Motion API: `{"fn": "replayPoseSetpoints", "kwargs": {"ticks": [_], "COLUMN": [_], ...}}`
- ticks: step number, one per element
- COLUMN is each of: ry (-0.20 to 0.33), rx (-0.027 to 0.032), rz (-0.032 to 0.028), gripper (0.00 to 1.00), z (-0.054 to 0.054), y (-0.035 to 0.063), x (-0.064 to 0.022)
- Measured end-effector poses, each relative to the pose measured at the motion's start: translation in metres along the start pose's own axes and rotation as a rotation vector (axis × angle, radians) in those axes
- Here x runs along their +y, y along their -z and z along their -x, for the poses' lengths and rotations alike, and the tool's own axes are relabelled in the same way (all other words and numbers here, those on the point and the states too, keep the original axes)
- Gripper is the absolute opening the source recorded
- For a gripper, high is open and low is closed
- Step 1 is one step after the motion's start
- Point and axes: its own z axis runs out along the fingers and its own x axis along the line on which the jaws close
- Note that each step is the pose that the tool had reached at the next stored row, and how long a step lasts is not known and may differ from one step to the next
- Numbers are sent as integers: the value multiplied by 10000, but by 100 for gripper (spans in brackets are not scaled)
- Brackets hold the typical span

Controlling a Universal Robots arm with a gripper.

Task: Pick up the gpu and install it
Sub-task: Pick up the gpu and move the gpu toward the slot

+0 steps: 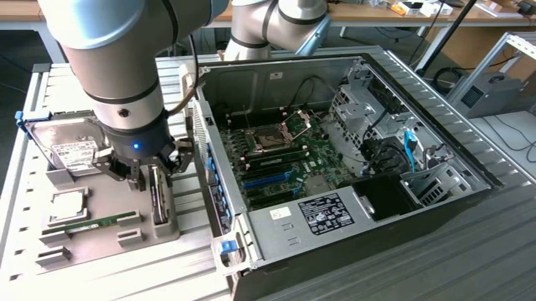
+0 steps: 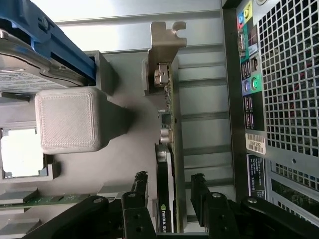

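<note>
An open computer case (image 1: 335, 157) is being carried on the slatted bench (image 1: 469, 251), toward the bench edge at the exterior view's right. A motherboard (image 1: 277, 157) with an uncovered processor socket (image 1: 272, 135) is being housed in it, beside cables and drive cages. A grey parts tray (image 1: 96, 248) is being carried just beside the case, toward the bench edge at the exterior view's left. A hard drive (image 1: 71, 150), a processor chip (image 1: 67, 205) and a green memory stick (image 1: 88, 224) are being kept in it, each in its own holder. The gpu (image 2: 164, 164) is being held on edge in a slot along the tray side nearest the case, with its metal bracket (image 2: 164, 47) at the end away from the claw (image 2: 169, 199). The claw is being held low over the card with its fingers (image 2: 139, 191) apart, one on each side and not clamped. Trouble is being judged most likely from an off-centre closing, with one finger appearing nearer the card than the other. By that the card could be pushed sideways in its slot or pinched on its components. Through a tilted grip the bracket could be caught on the tray or on the case wall just beside it.
</note>
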Motion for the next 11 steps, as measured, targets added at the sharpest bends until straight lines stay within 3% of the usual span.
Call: {"fn": "replayPoseSetpoints", "kwargs": {"ticks": [11], "ry": [0], "rx": [3], "rz": [-2], "gripper": [48], "z": [-3], "y": [-84], "x": [-1]}}
